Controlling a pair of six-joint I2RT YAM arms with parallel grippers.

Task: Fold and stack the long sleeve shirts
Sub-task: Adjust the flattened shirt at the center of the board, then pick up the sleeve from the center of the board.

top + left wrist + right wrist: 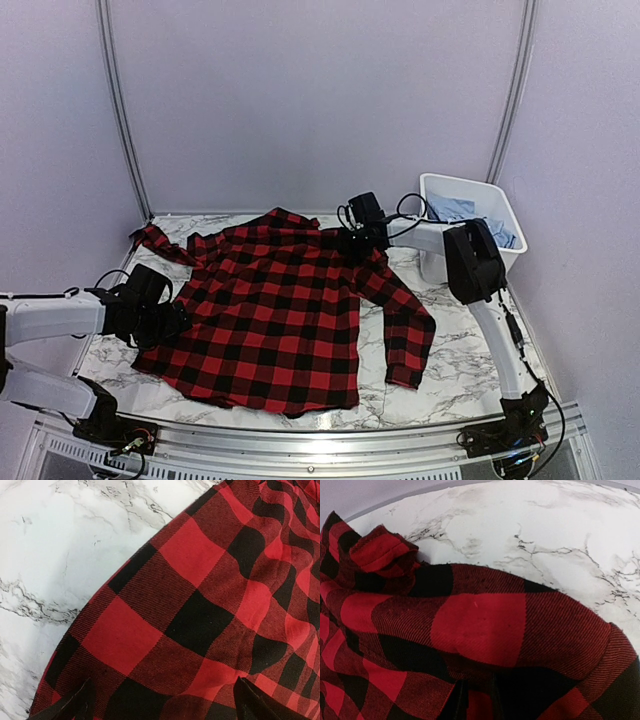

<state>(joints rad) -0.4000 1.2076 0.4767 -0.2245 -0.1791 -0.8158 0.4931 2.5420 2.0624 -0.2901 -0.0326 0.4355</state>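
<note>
Marble-patterned white tabletop (450,300) noted, lilac walls behind. At far left, the left gripper (175,322) is held low over the side edge of the red-and-black buffalo-check flannel shirt (280,320), fingers spread wide, nothing gripped. The shirt is laid nearly flat mid-table; its left sleeve (155,240) is bunched at the far-left corner, its right sleeve (410,335) is trailed toward the near edge. At the right shoulder, the right gripper (352,238) is seen slightly open on the cloth.

Step judged: straightening, no fold made yet. Next move: the side edge to be clamped, both sides carried inward together.

Bare marble is left beside both sleeves; the hem lies near the front rail. Rightmost, light blue shirts (455,208) are kept in a white plastic tub (500,215).
</note>
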